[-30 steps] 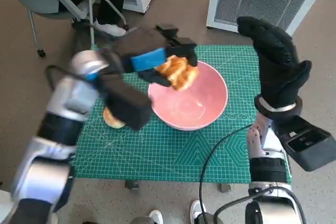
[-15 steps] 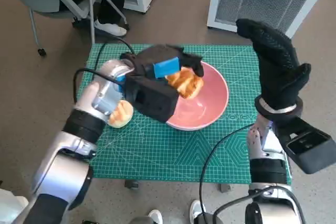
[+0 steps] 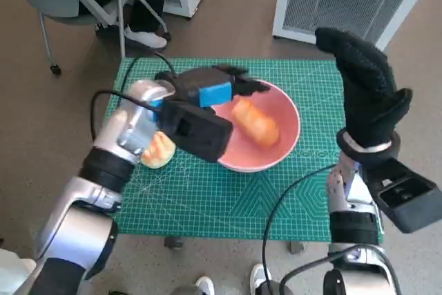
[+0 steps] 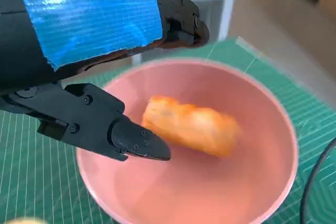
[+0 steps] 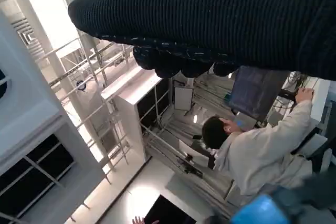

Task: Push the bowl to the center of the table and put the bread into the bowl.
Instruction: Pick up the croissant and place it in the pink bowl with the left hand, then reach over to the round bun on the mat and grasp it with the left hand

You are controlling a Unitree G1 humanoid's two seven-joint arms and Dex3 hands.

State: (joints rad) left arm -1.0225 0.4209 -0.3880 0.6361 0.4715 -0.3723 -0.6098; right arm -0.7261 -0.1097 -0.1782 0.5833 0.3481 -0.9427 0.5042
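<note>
A: Log the left robot hand point(image 3: 217, 91) first. What do you note?

B: It hovers over the far-left rim of the pink bowl point(image 3: 286, 146), fingers point(image 4: 139, 145) spread, nothing between them. The bread point(image 3: 255, 122) lies inside the bowl on its floor, apart from the fingers; the left wrist view shows a fingertip in front of the bread's edge. You can enter it as released.

A: Why is the hand placed there?

B: My reading: it sits above the bowl because that is the drop point. The bread is slightly blurred in the wrist view, so it may not have settled.

A: And the bowl's position?

B: On the green cutting mat point(image 3: 207, 198) that covers the worktop, roughly central, a little toward the far side. Judged close enough.

A: Right robot hand point(image 3: 369, 94)?

B: Raised upright beside the worktop's right edge, well apart from the bowl, gloved fingers bent, holding nothing.

A: Anything else in the bowl?

B: Only that one piece. A second bread-like piece point(image 3: 159, 150) lies on the mat outside it, partly hidden under the left forearm.
</note>
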